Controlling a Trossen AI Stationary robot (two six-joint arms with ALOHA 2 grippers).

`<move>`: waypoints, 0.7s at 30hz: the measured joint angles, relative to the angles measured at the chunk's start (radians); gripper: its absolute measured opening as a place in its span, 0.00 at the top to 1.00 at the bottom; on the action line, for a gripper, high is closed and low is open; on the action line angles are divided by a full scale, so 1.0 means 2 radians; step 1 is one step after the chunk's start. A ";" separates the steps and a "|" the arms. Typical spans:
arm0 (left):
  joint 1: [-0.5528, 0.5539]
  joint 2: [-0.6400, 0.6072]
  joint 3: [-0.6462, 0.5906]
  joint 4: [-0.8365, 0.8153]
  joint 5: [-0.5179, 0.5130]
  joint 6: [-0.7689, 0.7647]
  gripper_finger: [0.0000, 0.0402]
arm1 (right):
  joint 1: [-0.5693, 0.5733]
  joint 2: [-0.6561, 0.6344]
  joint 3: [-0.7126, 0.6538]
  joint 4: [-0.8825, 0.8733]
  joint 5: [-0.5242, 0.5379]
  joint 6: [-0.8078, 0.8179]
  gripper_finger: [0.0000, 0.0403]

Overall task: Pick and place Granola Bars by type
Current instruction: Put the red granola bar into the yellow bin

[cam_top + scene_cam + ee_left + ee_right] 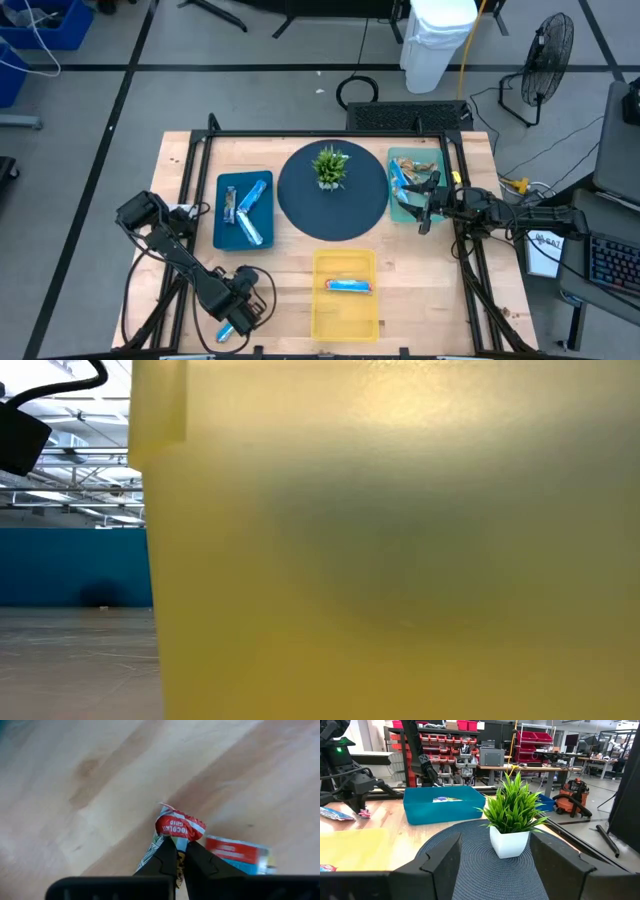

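Sorting explains the layout: the left tool [176,851], at the table's [420,280] near left corner, is clamped on a red-ended granola bar [179,826], judged ready for lifting. The right tool [495,865] waits with fingers apart by the teal tray [402,212]. Two blue bars lie in the blue tray [226,238], one in the yellow tray [345,320].

Grey floor [250,50], perhaps red shelving [445,745]

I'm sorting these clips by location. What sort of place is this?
Most likely a robotics lab or workshop. Behind the potted plant stand shelves of red parts bins and workbenches, and a floor fan sits beside the wooden table.
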 joint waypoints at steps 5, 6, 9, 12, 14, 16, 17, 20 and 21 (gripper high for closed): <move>0.000 0.000 0.020 0.000 -0.014 0.019 0.98 | 0.000 0.000 0.000 0.000 0.000 0.000 0.44; 0.000 0.000 0.025 0.000 -0.024 0.026 0.97 | 0.000 0.000 0.000 0.000 0.000 0.000 0.44; 0.000 0.000 0.046 0.001 -0.061 0.054 0.97 | 0.000 0.000 0.000 0.000 0.000 0.000 0.44; 0.001 0.000 0.073 0.000 -0.104 0.090 0.98 | 0.000 0.000 0.000 0.000 0.000 0.000 0.44; 0.002 0.000 0.095 0.000 -0.137 0.120 0.97 | 0.000 0.000 0.000 0.000 0.000 0.000 0.44; 0.002 0.000 0.120 0.001 -0.175 0.157 0.96 | 0.000 0.000 0.000 0.000 0.000 0.000 0.44; 0.002 0.000 0.132 0.001 -0.196 0.177 0.96 | 0.000 0.000 0.000 0.000 0.000 0.000 0.44; 0.004 0.000 0.166 0.012 -0.260 0.239 0.98 | 0.000 0.000 0.000 0.000 0.000 0.000 0.44; 0.006 0.000 0.175 0.023 -0.280 0.261 0.98 | 0.000 0.000 0.000 0.000 0.000 0.000 0.44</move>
